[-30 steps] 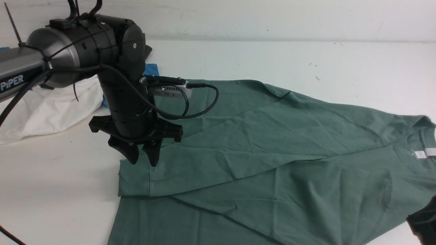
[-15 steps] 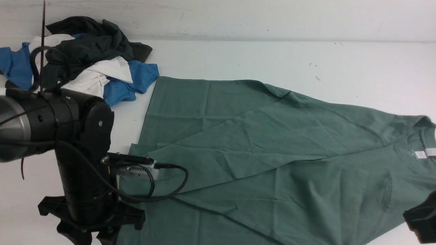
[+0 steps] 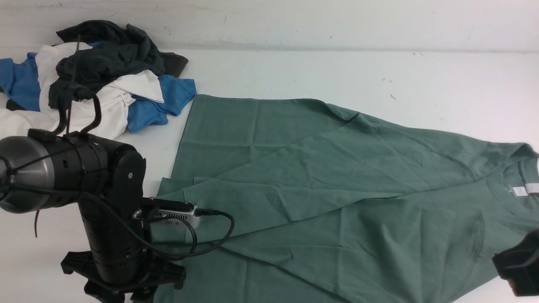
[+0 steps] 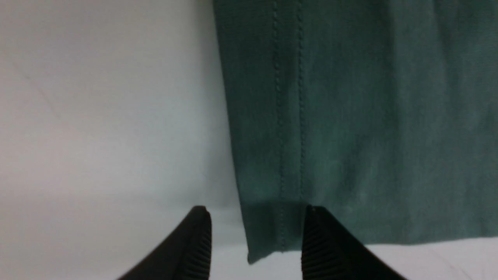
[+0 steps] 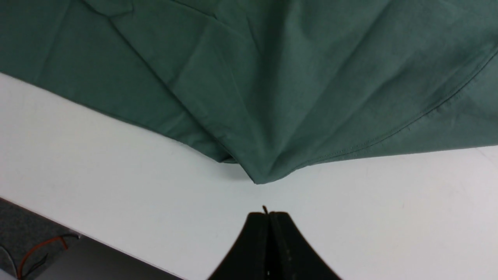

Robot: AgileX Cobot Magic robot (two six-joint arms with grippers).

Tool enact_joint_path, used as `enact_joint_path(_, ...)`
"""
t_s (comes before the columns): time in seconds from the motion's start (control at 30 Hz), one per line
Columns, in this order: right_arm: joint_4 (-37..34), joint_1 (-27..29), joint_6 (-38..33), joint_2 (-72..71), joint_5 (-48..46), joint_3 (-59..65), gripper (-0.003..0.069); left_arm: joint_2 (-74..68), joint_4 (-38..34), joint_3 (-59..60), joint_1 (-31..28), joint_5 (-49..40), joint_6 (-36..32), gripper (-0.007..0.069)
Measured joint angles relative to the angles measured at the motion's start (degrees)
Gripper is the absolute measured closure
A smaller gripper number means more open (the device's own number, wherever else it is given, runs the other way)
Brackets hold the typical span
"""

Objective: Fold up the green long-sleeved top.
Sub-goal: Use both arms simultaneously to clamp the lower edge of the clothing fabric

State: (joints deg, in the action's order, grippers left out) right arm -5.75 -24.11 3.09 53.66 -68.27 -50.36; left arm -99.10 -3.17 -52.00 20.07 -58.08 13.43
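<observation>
The left tool is standing spread, its two ribbed fingers straddling the double-stitched hem corner of the green long-sleeved top. One finger is hanging over bare tabletop and the other over cloth. Nothing is being pinched, and I cannot tell whether the fingers are touching the fabric.

In the front view this tool is sitting at the lower left of the frame, right at the top's left hem edge. White surface is lying open to its left. The right tool is pressed together on nothing, hovering over bare tabletop just short of a puckered point of the top's edge. In the front view it is showing only as a dark block at the lower right corner.

The one green top is lying flat across the middle and right of the front view. One sleeve is folded across the body, and the white neck tag is sitting at the right edge of the frame.

A wide strip of tabletop is running clear along the upper right, up to the wall. In the right wrist view the tabletop's own edge is cutting across the lower left, with grey floor beyond it.

One heap of clothes, blue, white and dark grey, is filling the upper left, its blue part nearly meeting the top's far corner.
</observation>
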Motion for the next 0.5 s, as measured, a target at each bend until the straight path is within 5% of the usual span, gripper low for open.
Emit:
enact_joint_path(0.2,-0.05,0.00,0.00,0.00,-0.24,0.00,0.0673,-1.33,-0.89,-0.13,0.00,-0.18,-0.06,0.0342)
enact_joint_path(0.5,-0.06,0.00,-0.30,0.00,-1.12,0.00,0.0673,-1.03,-1.10,0.33,2.25,0.59,-2.97,0.0606)
